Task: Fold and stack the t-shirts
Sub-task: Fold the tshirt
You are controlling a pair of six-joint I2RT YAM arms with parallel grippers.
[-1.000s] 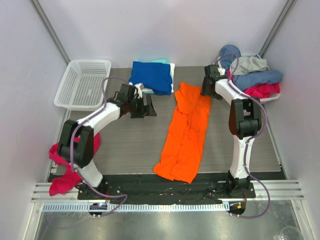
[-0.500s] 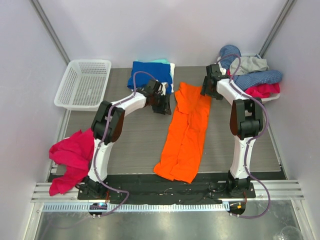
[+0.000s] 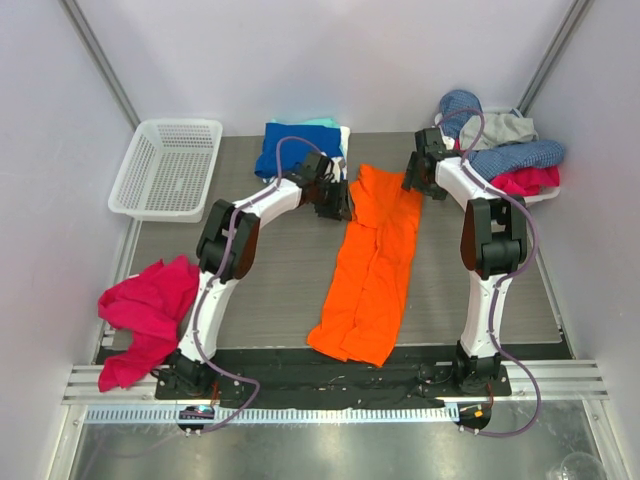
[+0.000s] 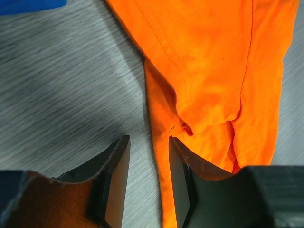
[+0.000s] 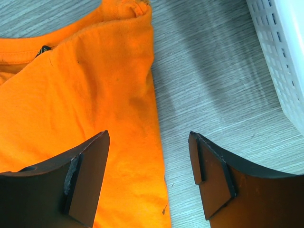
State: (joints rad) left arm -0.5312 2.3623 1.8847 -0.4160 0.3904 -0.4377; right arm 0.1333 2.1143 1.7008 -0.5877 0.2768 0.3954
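Your orange shirt (image 3: pixel 372 262) lies in the middle of the table (image 3: pixel 270 290), folded into a long strip. Your left gripper (image 4: pixel 148 145) sits at the strip's far left edge, jaws narrowly apart, gripping nothing. Your right gripper (image 5: pixel 148 142) hangs spread wide over the far right corner, empty. The folded blue shirt (image 3: pixel 295 152) rests just beyond the left gripper.

No text, label, brand or number can be read anywhere
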